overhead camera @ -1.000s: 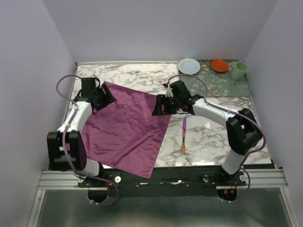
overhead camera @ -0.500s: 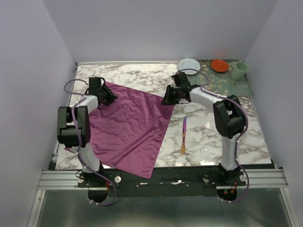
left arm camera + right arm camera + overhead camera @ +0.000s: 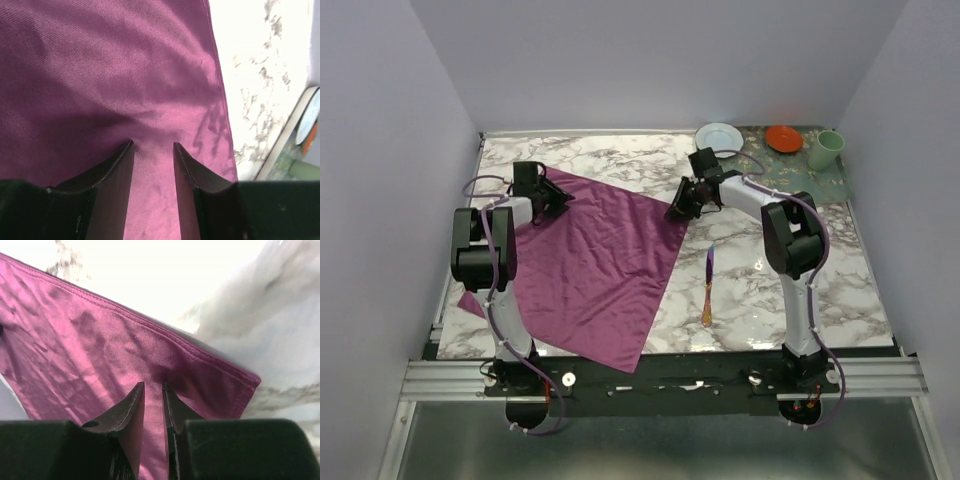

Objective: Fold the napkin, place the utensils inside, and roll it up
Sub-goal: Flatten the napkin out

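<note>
Black-and-white arms (image 3: pixel 472 245), purple cables (image 3: pixel 480 182)

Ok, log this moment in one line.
left gripper part open on napkin near far-left corner | right gripper slightly open near far-right corner | knife on table, apart from napkin

I see plain plum-purple napkin (image 3: pixel 590 270), knife (image 3: pixel 708 288) with purple-pink blade and orange-gold handle, white-grey marbled table (image 3: pixel 760 300), green floral mat (image 3: pixel 782 178).

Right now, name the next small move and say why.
Probably pinch and lift both far corners and carry them toward the near edge: the left tool and right tool each appear to rest open on the flat napkin, and the knife lies beside it.
</note>
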Action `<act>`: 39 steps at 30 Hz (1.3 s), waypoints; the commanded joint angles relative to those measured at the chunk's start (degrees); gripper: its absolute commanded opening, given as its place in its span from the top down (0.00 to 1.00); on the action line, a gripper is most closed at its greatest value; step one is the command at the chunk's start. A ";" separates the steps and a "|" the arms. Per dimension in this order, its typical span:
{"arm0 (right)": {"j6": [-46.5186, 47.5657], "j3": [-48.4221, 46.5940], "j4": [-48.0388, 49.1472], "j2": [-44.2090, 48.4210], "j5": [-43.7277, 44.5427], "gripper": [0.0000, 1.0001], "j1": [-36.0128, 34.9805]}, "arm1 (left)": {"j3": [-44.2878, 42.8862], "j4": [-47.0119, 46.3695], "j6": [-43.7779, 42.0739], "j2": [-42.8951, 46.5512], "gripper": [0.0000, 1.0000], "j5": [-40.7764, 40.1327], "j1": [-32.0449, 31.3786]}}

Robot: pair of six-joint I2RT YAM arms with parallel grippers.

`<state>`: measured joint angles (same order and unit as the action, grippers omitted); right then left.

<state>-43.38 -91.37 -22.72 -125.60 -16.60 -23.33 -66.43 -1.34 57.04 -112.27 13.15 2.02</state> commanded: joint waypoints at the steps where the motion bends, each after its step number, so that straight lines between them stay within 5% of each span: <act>1: -2.07 -5.55 -4.44 -4.64 -1.59 0.72 2.41 | -2.21 -3.75 5.71 -4.09 0.53 1.97 0.35; 9: 0.57 -21.37 -10.93 -13.17 -3.62 0.71 4.70 | -6.41 -7.27 8.27 -8.31 0.51 3.02 0.35; 17: 9.69 -33.16 -13.58 -18.36 -5.54 0.71 6.19 | -15.47 -0.62 -0.33 -11.66 0.41 5.14 -0.52; 22: 19.70 -38.96 -15.51 -18.10 -6.16 0.69 6.37 | -15.66 3.19 -5.69 -5.79 0.36 4.35 -1.23; 29: 26.85 -25.37 -16.21 -4.49 -1.34 0.62 2.77 | -5.21 10.03 -15.62 11.43 0.34 0.23 -1.23; 34: 29.13 -7.53 -15.42 6.76 -0.02 0.51 -7.50 | 2.00 18.64 -19.15 24.52 0.33 -3.39 -0.62; 39: 28.00 6.62 -10.70 14.94 -0.80 0.50 -19.00 | 10.68 22.18 -19.68 34.99 0.33 -4.08 3.33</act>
<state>-16.40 -95.11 -35.16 -116.01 -17.78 -33.52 -63.46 13.76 40.25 -84.68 12.56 2.09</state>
